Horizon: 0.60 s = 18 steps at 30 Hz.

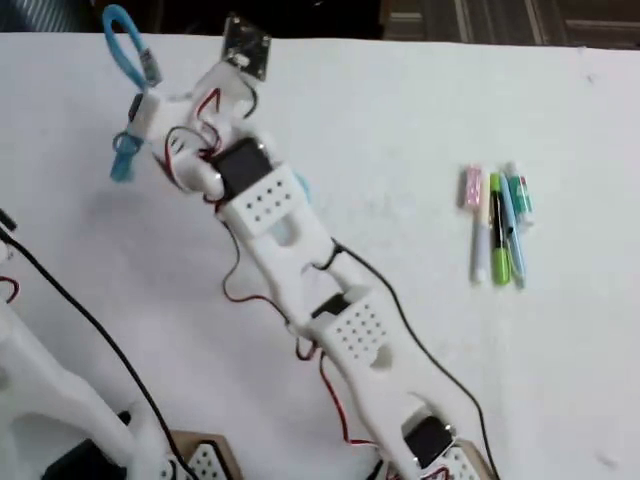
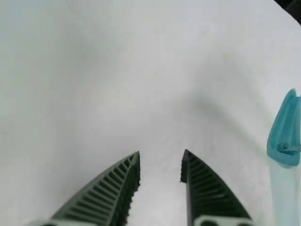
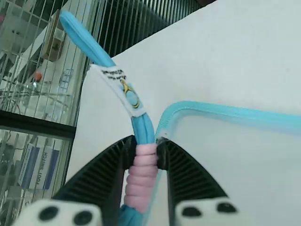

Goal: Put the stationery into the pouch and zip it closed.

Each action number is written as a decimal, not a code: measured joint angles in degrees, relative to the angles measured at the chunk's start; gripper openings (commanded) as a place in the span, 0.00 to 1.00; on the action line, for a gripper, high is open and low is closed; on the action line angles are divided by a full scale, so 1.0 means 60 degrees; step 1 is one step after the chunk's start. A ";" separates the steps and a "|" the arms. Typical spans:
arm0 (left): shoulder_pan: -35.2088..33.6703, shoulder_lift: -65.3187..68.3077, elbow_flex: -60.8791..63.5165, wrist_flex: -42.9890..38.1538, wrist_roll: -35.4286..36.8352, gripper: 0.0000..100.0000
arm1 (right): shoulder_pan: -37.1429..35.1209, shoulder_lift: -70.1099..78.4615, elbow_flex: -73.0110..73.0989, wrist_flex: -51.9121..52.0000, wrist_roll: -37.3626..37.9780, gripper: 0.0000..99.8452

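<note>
**A:** Where's the pouch (image 3: 225, 111)?

**B:** Far left on the table (image 1: 400, 120). The right gripper (image 3: 143, 151) is clamped on the pink sleeve (image 3: 141, 176) of its blue strap (image 3: 91, 40). The left gripper (image 2: 161, 152) hangs partly open and empty, just beside it.

**A:** And the pens (image 1: 497, 225)?

**B:** Well apart, on the right. They're probably light and slick, so pinch them mid-barrel. The pouch looks floppy.

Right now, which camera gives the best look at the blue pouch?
The right wrist view: the right gripper is shut on the pouch by its loop, the clear body with blue edging just behind. The high view catches the loop beyond the arm; the left wrist view, one blue corner.
</note>
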 measured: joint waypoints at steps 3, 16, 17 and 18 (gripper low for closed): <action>0.0293 0.0044 -0.0015 0.0000 0.0879 0.31 | 0.0278 -0.0073 0.0000 0.0000 -0.0190 0.02; 0.4923 0.3136 -0.2593 -0.0117 0.2520 0.30 | 0.2154 -0.2227 0.0000 0.1407 -0.0952 0.02; 0.5158 0.3604 -0.3223 -0.0044 0.2579 0.29 | 0.2344 -0.2462 0.0000 0.1612 -0.0952 0.02; 0.5363 0.4088 -0.3897 -0.0029 0.2608 0.28 | 0.2535 -0.2696 0.0000 0.1788 -0.0952 0.02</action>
